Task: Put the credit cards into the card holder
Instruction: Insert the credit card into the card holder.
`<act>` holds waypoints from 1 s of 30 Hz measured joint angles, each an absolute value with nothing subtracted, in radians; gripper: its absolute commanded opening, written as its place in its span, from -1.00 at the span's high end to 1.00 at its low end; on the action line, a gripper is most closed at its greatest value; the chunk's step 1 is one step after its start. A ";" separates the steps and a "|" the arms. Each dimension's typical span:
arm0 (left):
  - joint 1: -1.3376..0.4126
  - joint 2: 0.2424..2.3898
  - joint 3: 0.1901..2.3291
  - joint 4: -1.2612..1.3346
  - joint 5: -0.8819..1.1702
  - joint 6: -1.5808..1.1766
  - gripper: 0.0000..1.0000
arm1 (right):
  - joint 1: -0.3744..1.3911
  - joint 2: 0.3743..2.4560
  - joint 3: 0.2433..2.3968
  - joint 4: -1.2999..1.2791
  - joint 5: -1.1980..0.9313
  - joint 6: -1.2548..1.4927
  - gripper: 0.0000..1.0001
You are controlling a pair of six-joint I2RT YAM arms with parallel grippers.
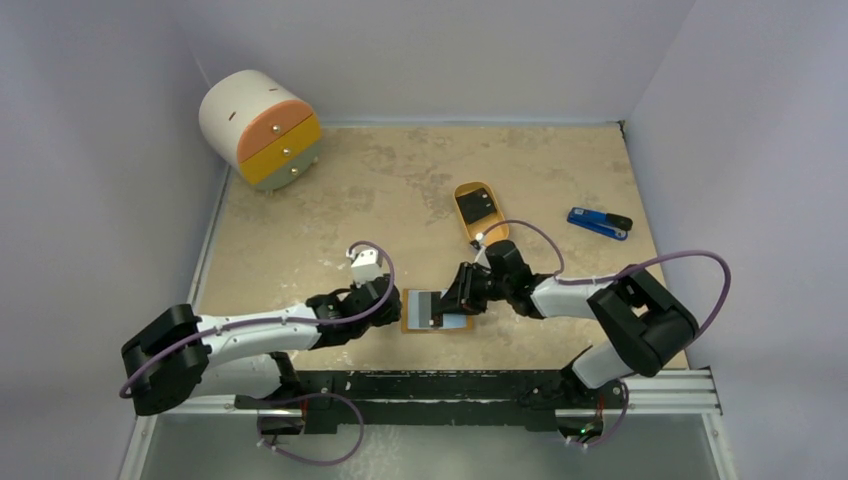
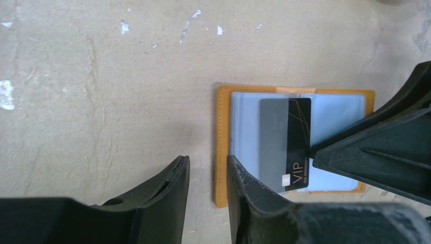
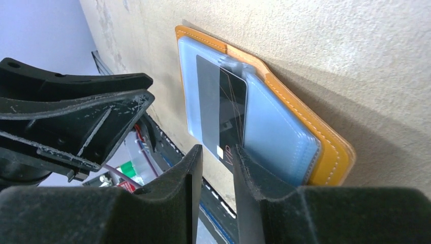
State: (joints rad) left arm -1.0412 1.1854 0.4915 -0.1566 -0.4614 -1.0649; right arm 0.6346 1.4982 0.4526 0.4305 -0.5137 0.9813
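The holder [image 2: 222,137] lies open at the desk's [image 1: 330,210] 6 o'clock edge. One card [image 2: 299,127] sits half under its clear sleeve. The left end effector [image 2: 207,165], at the holder's 9 o'clock, is parted and empty. The right end effector [image 3: 217,152], at 3 o'clock, is also parted, its tips at the card's end but not pinching it. A second card [image 1: 476,206] rests in the tray [image 1: 471,186] at 1 o'clock.

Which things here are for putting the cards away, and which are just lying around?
For the job: card holder, the black card half tucked into it, another dark card lying in the orange tray.
Just lying about: the tray itself, blue-and-black gadget, round drawer box.
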 measured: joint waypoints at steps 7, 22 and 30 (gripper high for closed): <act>-1.041 1.223 0.480 -0.190 -0.504 -1.083 0.66 | 0.656 1.524 0.485 0.413 -0.504 0.977 0.45; -1.041 1.290 0.466 -0.100 -0.500 -1.082 0.80 | 0.667 1.400 0.517 0.229 -0.340 0.938 0.33; -1.041 1.305 0.463 -0.052 -0.465 -1.081 0.84 | 0.667 1.464 0.518 0.231 -0.345 0.935 0.32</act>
State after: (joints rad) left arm -1.0412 1.3048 0.4625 -0.0517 -0.4652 -1.0813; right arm 0.6670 1.4639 0.5179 0.2306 -0.3454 0.9352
